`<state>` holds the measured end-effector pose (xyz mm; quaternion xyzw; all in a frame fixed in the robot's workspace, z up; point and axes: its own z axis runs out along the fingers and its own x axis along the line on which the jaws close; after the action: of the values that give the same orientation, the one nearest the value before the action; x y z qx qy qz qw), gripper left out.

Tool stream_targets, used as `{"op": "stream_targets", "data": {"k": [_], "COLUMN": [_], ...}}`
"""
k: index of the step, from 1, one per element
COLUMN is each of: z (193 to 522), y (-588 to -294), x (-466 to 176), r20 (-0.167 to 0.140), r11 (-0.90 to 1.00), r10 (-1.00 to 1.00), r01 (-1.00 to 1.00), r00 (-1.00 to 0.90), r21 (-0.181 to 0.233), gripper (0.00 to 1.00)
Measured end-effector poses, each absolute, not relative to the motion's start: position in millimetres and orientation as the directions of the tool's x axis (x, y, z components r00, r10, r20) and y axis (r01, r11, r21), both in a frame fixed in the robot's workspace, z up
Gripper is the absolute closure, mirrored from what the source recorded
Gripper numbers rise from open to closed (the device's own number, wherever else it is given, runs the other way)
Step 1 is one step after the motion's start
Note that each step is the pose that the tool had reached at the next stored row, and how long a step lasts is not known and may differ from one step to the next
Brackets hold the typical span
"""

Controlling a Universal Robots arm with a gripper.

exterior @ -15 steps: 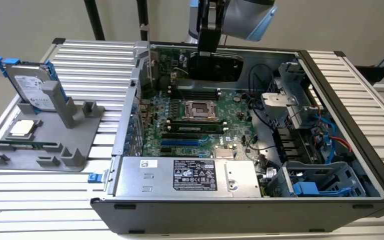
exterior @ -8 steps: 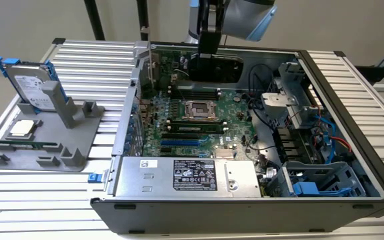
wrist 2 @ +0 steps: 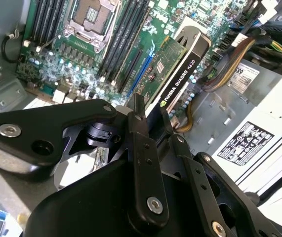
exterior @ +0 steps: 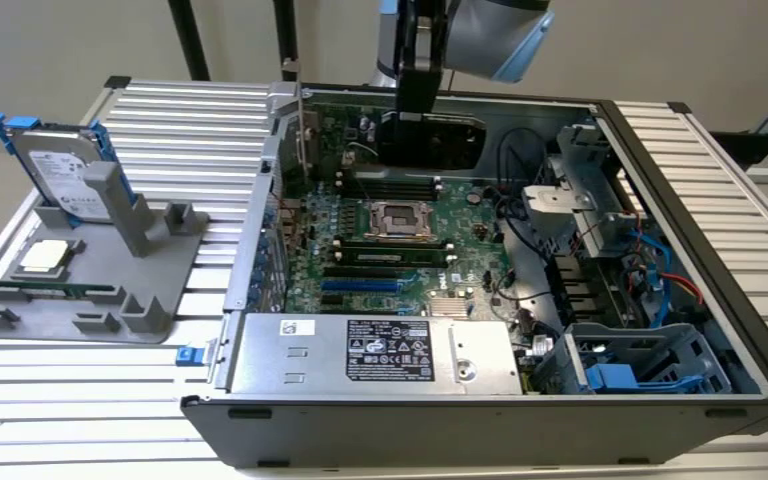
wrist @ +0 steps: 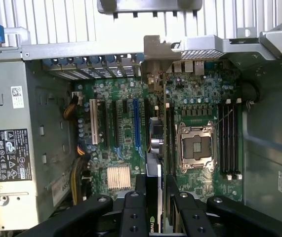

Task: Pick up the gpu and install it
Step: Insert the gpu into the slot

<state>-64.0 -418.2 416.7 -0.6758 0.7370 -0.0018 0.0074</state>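
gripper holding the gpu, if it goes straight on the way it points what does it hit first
The gripper, shut on the gpu, points down at the motherboard. The gpu's leading edge would likely meet it first, among the slots beside the cpu socket; which slot is unclear.

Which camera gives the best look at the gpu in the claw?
The second wrist view: the gpu, clamped in the claw, shows its green board and black cooler above the motherboard. The first wrist view catches the gpu edge-on; the exterior view shows the gpu as a dark slab.
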Motion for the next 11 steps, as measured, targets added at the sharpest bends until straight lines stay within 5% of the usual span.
{"op": "stream_targets", "data": {"k": [11], "z": [413.3], "y": [-418.2], "x": [-64.0], "r20": [-0.008], "r11": [0.098], "r10": [-0.995], "r01": [-0.995], "r00": [-0.098], "r21": [-0.013], "gripper": [1.0]}}
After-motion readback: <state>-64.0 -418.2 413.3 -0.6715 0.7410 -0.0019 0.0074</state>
